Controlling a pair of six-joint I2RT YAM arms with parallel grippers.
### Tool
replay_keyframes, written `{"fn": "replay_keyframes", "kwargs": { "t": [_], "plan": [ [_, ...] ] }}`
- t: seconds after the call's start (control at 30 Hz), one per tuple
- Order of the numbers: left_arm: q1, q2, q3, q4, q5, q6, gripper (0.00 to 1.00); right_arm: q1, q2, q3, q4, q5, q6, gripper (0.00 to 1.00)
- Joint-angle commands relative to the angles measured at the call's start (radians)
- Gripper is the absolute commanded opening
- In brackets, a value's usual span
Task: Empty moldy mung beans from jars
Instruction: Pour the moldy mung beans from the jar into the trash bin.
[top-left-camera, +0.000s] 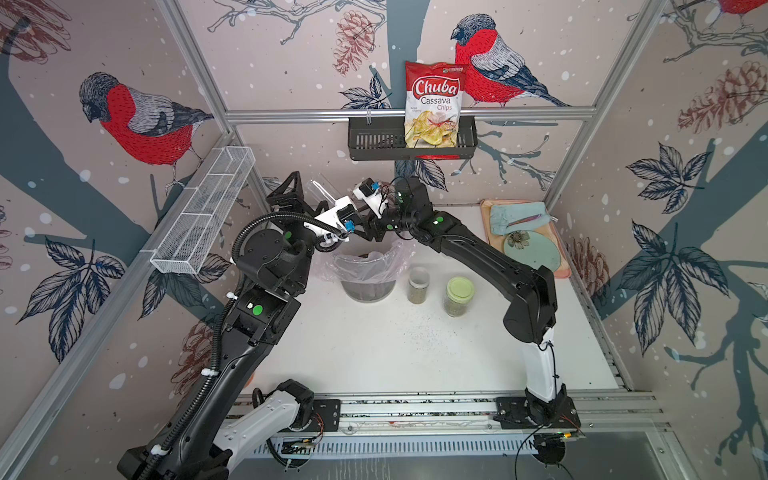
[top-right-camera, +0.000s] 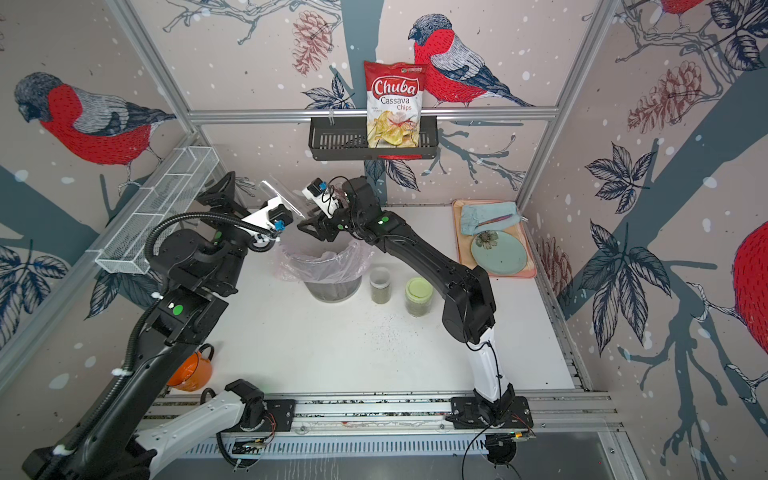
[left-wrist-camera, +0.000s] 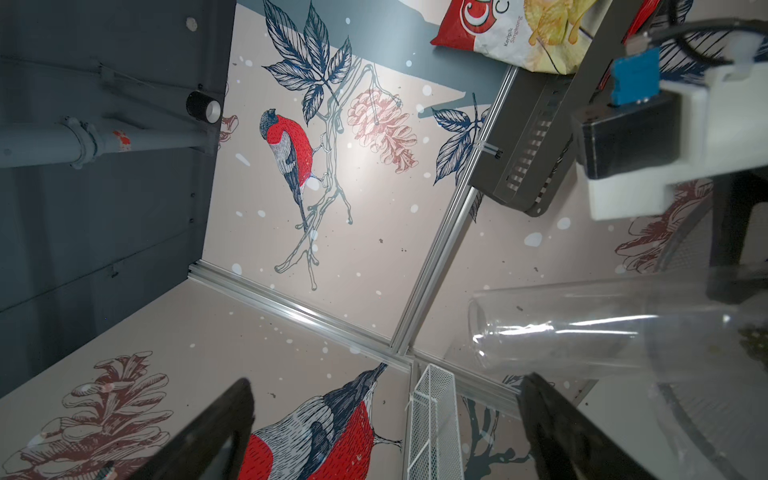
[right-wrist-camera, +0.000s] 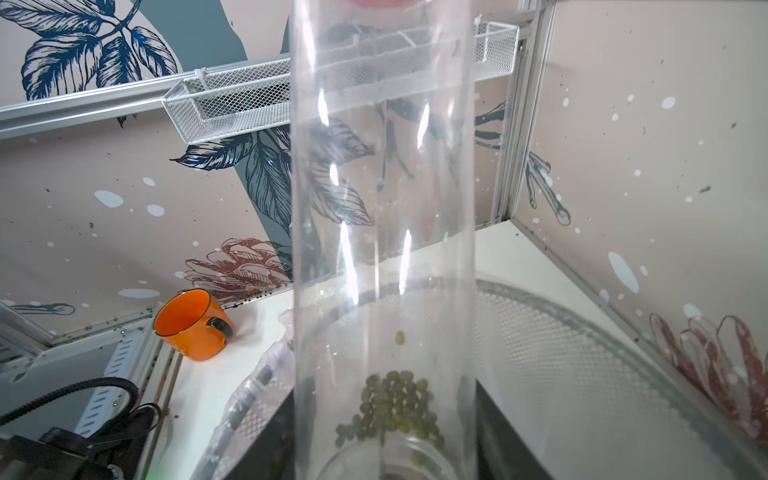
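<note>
Right gripper (right-wrist-camera: 380, 428) is clasping nearly emptied tube (right-wrist-camera: 382, 166) above the bin (top-left-camera: 365, 291); left gripper (left-wrist-camera: 386, 380) is hanging splayed alongside; clear-lidded jar (top-left-camera: 418, 284) and green-lidded jar (top-left-camera: 459, 297) are waiting full below.

Both top views look steeply down from high above the front edge over the whole tabletop (top-left-camera: 374, 353), chips (top-left-camera: 434, 104) at 12 o'clock. The 2 share nearly everything. The left wrist view faces up at the walls, also catching the chips and the tube (left-wrist-camera: 582, 332). The right wrist view sits tight against that tube, with the basket (right-wrist-camera: 232, 104) behind.
</note>
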Motion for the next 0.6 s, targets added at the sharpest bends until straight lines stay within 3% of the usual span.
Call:
{"fn": "replay_keyframes", "kwargs": {
  "t": [0.0,0.27,0.43,0.57],
  "plan": [
    [-0.013,-0.016,0.026,-0.023,0.0,-0.115,0.97,0.002,-0.058,-0.099,0.251,0.015,0.111,0.34],
    [-0.049,-0.043,0.079,-0.097,0.03,-0.27,0.97,0.037,-0.144,-0.299,0.509,0.086,0.213,0.33],
    [-0.055,-0.073,0.047,-0.07,0.044,-0.315,0.97,0.034,-0.128,-0.289,0.534,0.112,0.242,0.32],
    [-0.056,-0.078,0.036,-0.064,0.048,-0.321,0.97,0.012,-0.074,-0.221,0.525,0.056,0.277,0.33]
  ]
}}
